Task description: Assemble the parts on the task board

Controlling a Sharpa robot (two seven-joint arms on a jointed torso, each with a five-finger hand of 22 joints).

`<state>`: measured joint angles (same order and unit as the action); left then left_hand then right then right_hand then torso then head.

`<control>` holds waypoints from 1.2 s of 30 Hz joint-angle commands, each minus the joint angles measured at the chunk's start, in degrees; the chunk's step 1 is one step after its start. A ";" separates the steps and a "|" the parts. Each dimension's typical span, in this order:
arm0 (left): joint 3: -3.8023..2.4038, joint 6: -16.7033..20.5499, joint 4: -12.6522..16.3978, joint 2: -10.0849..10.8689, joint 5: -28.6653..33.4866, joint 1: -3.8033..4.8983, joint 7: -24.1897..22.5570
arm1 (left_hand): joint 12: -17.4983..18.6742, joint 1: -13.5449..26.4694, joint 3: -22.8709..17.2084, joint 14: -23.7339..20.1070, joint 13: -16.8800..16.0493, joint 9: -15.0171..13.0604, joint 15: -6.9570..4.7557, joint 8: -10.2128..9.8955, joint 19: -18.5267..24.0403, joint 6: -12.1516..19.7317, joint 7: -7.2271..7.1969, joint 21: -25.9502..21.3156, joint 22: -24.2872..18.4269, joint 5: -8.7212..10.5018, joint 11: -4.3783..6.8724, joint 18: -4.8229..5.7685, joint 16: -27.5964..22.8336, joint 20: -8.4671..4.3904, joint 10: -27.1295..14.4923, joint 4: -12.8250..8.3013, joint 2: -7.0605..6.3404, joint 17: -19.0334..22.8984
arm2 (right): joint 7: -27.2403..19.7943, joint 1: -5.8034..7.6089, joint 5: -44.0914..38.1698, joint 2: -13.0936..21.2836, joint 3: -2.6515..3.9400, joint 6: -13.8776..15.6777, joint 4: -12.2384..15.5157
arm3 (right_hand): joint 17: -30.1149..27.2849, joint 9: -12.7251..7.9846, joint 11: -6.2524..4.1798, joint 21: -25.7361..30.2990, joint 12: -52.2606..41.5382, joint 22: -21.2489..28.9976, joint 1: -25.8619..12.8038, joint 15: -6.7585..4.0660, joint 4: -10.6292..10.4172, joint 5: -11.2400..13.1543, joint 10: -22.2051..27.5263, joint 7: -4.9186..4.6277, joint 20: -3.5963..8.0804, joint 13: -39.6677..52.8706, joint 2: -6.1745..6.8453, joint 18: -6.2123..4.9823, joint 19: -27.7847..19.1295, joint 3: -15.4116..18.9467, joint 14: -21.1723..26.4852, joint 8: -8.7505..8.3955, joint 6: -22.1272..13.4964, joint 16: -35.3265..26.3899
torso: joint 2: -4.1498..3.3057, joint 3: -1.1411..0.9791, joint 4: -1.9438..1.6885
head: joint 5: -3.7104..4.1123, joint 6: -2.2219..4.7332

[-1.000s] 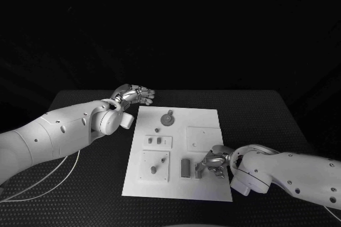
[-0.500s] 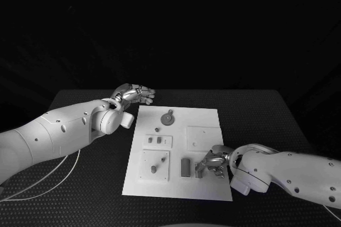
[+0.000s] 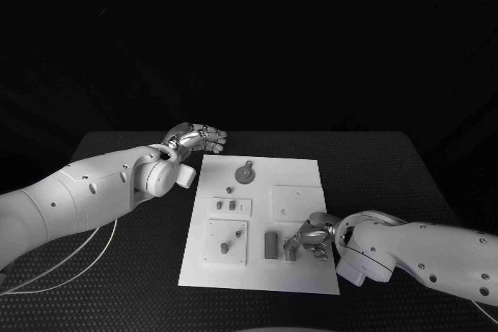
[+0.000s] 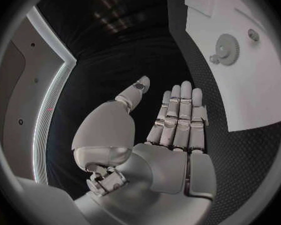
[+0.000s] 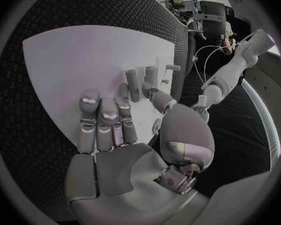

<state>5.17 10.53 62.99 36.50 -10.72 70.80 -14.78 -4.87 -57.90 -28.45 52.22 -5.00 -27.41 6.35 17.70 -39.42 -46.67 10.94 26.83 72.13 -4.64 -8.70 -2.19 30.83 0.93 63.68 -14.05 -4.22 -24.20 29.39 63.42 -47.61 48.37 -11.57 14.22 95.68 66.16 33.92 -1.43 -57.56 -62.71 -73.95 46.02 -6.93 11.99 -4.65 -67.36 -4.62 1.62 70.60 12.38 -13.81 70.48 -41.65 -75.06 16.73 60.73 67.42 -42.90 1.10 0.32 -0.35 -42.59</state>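
The board (image 3: 260, 224) lies mid-bench, with a gear (image 3: 244, 174) near its far end and small parts nearer. The right hand (image 3: 311, 240) hovers over the board's near right part beside an upright block (image 3: 272, 245); whether its fingers (image 5: 102, 116) hold anything is hidden. The left hand (image 3: 197, 139) hovers off the board's far left corner, fingers (image 4: 181, 110) straight and empty.

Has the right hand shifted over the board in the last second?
No. The right hand stays at the task board's near right edge, beside the upright grey part.
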 commanded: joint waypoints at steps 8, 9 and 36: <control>-0.04 -0.78 0.12 -0.09 0.02 0.06 -0.27 | -0.29 0.61 0.05 0.13 0.08 0.11 0.33 0.33 -0.56 -0.07 -0.43 -0.31 0.10 0.31 -0.02 -0.78 -0.31 0.00 0.32 0.32 0.18 -0.13 | -1.73 -0.04 0.22 -0.24 0.05 -1.05 0.92 | 0.10 0.02 -0.02 -0.41 0.21 -0.02 -0.32 -0.27 -0.41 0.22 0.41 -0.21 0.41 0.03 0.73 -1.19 -0.09 0.69 -0.06 -0.23 -0.04 -0.37 | 0.01 0.00 -0.02 | -0.07 -0.07; -0.04 -0.79 0.12 -0.09 0.02 0.06 -0.27 | -0.29 0.61 0.05 0.13 0.09 0.12 0.33 0.33 -0.56 -0.07 -0.43 -0.31 0.10 0.31 -0.02 -0.78 -0.32 0.00 0.32 0.32 0.18 -0.13 | -1.73 -0.04 0.21 -0.20 0.05 -1.05 0.97 | 0.10 0.03 -0.02 -0.41 0.14 -0.02 -0.33 -0.27 -0.43 0.22 0.36 -0.21 0.41 0.07 0.73 -1.19 -0.08 0.70 -0.06 -0.23 -0.04 -0.37 | 0.00 0.00 -0.01 | -0.09 -0.07; -0.04 -0.84 0.11 -0.04 0.01 0.06 -0.13 | -0.29 0.62 0.05 0.14 0.15 0.17 0.34 0.37 -0.58 -0.05 -0.43 -0.40 0.17 0.31 -0.03 -0.78 -0.44 0.01 0.29 0.37 0.19 -0.26 | -1.56 -0.04 -3.67 0.98 0.07 -4.44 1.56 | 0.15 0.07 -0.09 -0.43 0.20 -0.01 -0.11 -0.33 -0.73 0.04 0.37 -0.14 0.53 0.05 1.03 -1.19 -0.12 0.94 -0.07 -0.20 -0.02 -0.39 | -0.01 -0.04 0.01 | -0.14 -0.10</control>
<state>5.17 10.47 62.97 36.55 -10.72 70.81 -14.59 -4.87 -57.71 -28.47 52.22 -4.94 -27.31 6.35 17.70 -39.42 -46.67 10.94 26.68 72.23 -4.64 -8.70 -2.19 30.61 0.93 63.68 -14.06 -4.03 -24.40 28.43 63.42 -48.53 49.34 -11.51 13.17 97.08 66.26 33.92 -1.42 -57.78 -62.72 -73.96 45.87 -6.88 11.22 -4.66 -67.35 -4.69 1.71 70.62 13.13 -13.84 70.37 -40.87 -75.01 16.41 60.66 67.22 -42.90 1.06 0.33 -0.51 -42.68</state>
